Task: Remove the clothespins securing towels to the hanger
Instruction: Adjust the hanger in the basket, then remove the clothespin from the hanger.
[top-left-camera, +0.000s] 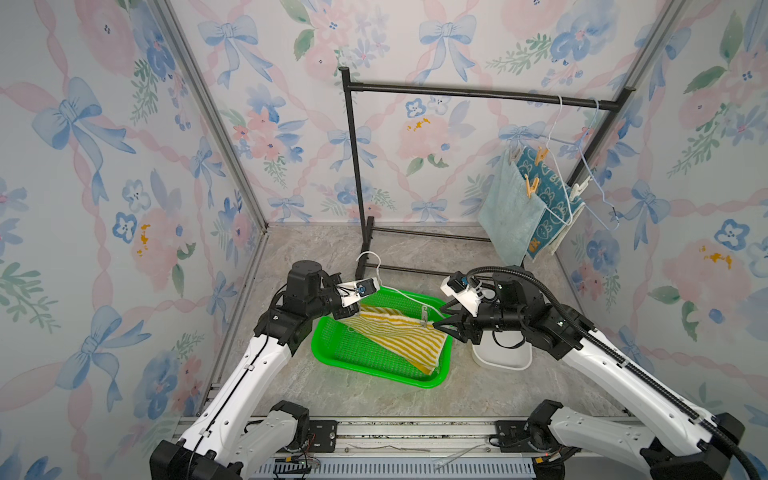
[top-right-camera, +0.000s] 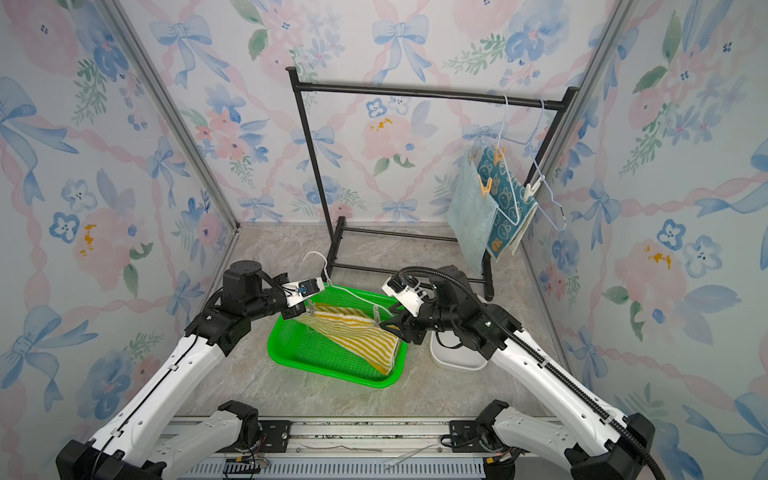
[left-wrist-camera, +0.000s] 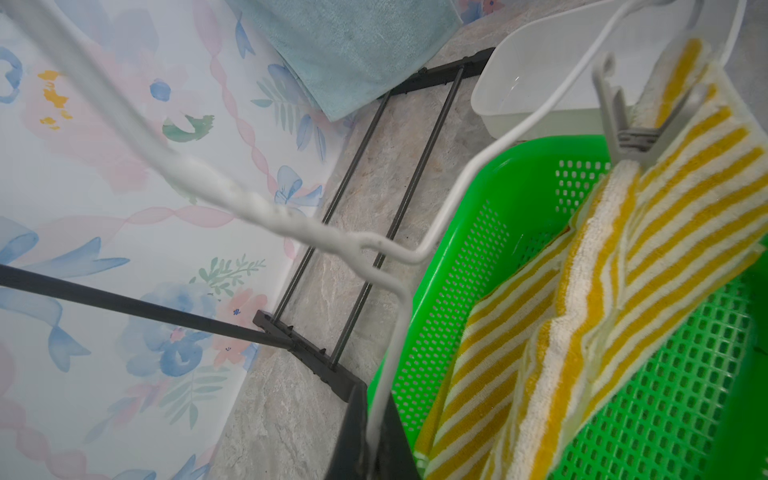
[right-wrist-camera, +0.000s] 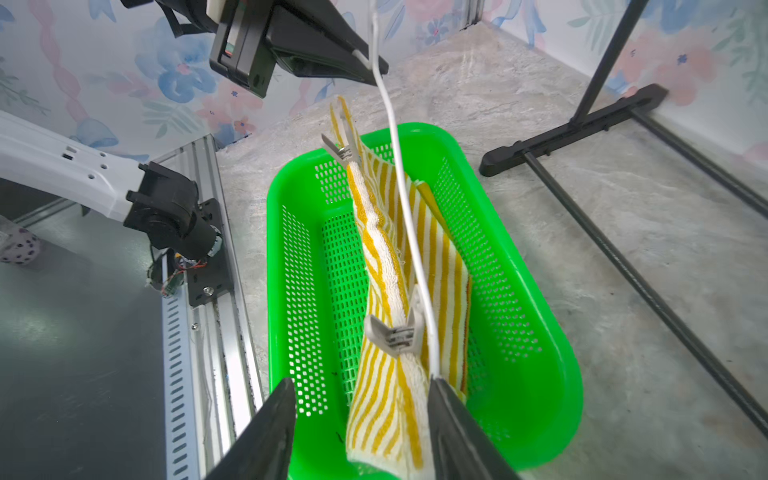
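Note:
A white wire hanger (top-left-camera: 370, 259) lies tilted over the green basket (top-left-camera: 328, 353), with the yellow-and-white striped towel (top-left-camera: 399, 336) pinned to it by two grey clothespins (right-wrist-camera: 395, 332) (right-wrist-camera: 343, 149). My left gripper (left-wrist-camera: 376, 399) is shut on the hanger's wire (left-wrist-camera: 415, 253) at the basket's far left corner. My right gripper (right-wrist-camera: 361, 382) stands open astride the towel's right end, just short of the nearer clothespin, and the wire touches one finger. On the rack at back right hang a teal towel (top-left-camera: 505, 212) and a blue bunny towel (top-left-camera: 548, 199), held by tan clothespins (top-left-camera: 531, 185).
The black rack (top-left-camera: 457, 90) stands at the back, its foot bars (right-wrist-camera: 623, 257) running along the floor close behind the basket. A white tub (top-left-camera: 503, 359) sits under my right arm. A bare pale hanger (top-left-camera: 598, 183) with a white clip hangs at the rack's right end.

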